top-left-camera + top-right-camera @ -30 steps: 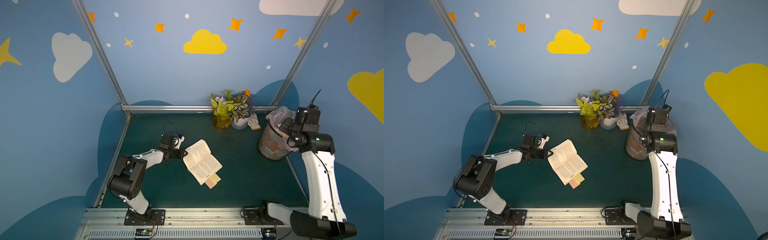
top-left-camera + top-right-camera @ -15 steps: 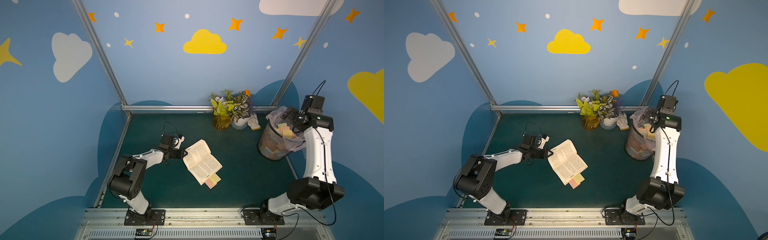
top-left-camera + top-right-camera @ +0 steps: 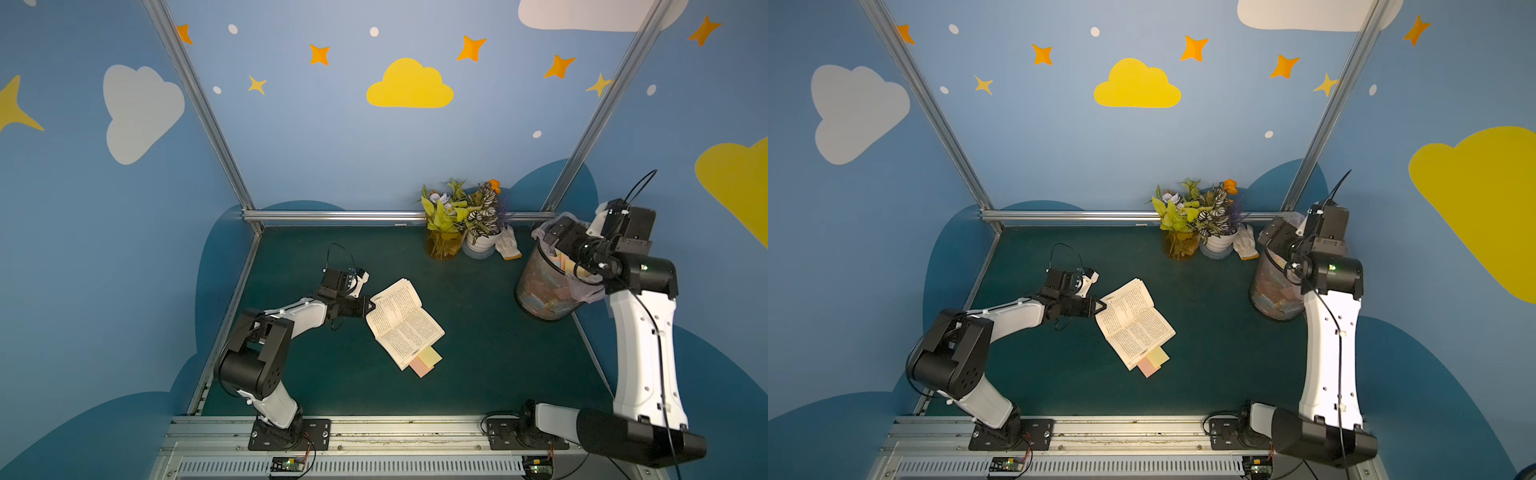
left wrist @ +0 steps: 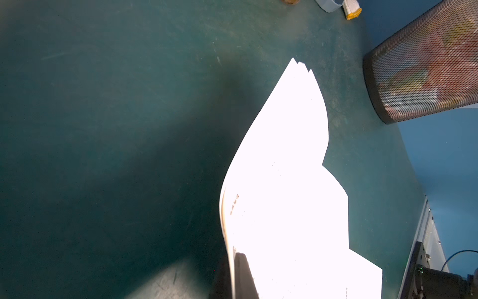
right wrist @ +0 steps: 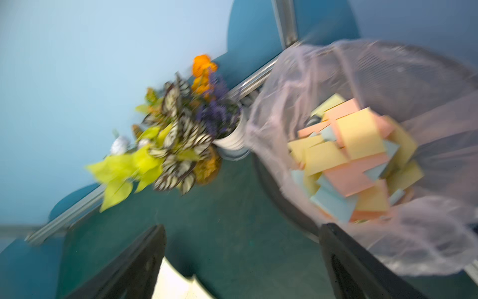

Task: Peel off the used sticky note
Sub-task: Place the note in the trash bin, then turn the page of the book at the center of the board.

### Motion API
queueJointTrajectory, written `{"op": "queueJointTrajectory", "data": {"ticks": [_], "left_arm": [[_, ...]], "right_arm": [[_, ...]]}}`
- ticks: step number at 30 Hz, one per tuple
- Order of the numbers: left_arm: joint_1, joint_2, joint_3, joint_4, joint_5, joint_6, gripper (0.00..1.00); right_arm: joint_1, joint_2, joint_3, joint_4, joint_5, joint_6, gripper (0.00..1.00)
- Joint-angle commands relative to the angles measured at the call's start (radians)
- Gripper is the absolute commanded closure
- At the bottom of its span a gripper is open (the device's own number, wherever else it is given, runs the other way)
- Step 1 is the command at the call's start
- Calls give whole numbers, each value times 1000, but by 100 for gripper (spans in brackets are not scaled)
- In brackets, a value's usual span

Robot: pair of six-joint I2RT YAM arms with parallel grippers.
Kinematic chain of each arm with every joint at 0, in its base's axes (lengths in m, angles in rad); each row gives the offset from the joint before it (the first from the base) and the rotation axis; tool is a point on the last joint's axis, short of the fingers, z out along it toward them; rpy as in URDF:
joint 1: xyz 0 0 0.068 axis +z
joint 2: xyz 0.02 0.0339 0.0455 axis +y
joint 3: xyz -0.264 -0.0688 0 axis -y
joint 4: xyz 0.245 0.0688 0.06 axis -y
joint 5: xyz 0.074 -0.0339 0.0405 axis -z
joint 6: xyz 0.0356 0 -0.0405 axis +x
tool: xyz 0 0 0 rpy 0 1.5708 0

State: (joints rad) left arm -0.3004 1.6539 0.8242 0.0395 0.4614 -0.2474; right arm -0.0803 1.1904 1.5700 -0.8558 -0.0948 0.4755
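An open book lies mid-table, and both top views show it. A yellow sticky note and a pink sticky note stick out from its near edge. My left gripper is shut on the book's far-left page corner. In the left wrist view its jaws pinch the glaring white page. My right gripper hangs open over the rim of the mesh bin. In the blurred right wrist view nothing sits between its fingers.
The bin's plastic liner holds several discarded yellow, pink and blue notes. Two potted plants and a white glove stand at the back beside the bin. Aluminium frame rails border the green mat.
My right gripper has opened over the bin, and that arm has swung about above it. The left arm and the book have stayed put.
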Motion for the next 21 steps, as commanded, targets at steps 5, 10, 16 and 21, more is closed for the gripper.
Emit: {"op": "queueJointTrajectory", "data": {"ticks": [5, 10, 16, 21], "left_arm": [[1, -50, -8, -18, -38, -4, 97], [3, -72, -15, -16, -84, -3, 97], [17, -89, -24, -12, -139, -1, 97], [32, -92, -27, -9, -142, -3, 97]], "right_arm": [[346, -137, -378, 215, -129, 207, 3], [624, -160, -668, 496, -52, 425, 7], [817, -68, -856, 830, -27, 672, 8], [915, 49, -927, 1002, 27, 766, 9]]}}
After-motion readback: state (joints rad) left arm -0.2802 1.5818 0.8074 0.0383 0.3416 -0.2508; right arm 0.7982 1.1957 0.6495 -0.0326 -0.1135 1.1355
